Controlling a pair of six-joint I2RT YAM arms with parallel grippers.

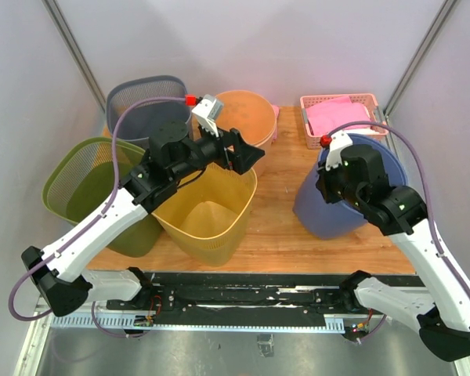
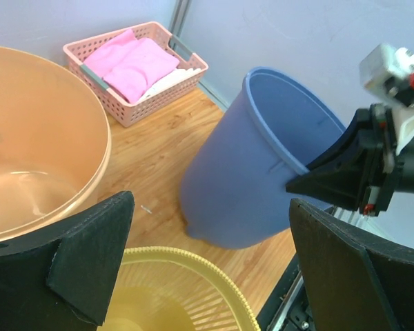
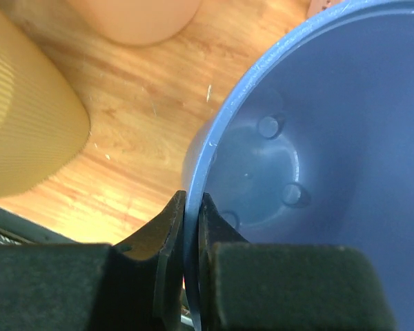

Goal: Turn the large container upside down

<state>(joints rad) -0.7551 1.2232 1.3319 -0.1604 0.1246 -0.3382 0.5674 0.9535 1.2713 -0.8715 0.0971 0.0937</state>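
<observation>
Not yet turned over: large blue container [image 1: 329,210] at 3 o'clock on the tabletop [image 1: 274,223], mouth facing upward, apparently tipped a little. Pinched at the rim by the right fingers [image 3: 162,234], pressed together on the wall, one inside and one outside. Left fingers [image 2: 90,262] spread wide apart, gripping nothing, above the yellow basket [image 1: 207,211] near centre. Whole inversion left to do.

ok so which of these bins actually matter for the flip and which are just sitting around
In the job: blue container, right gripper clamped on its rim.
Lying about: yellow basket, green mesh bin, grey mesh bin, orange tub, pink basket of cloths.
</observation>
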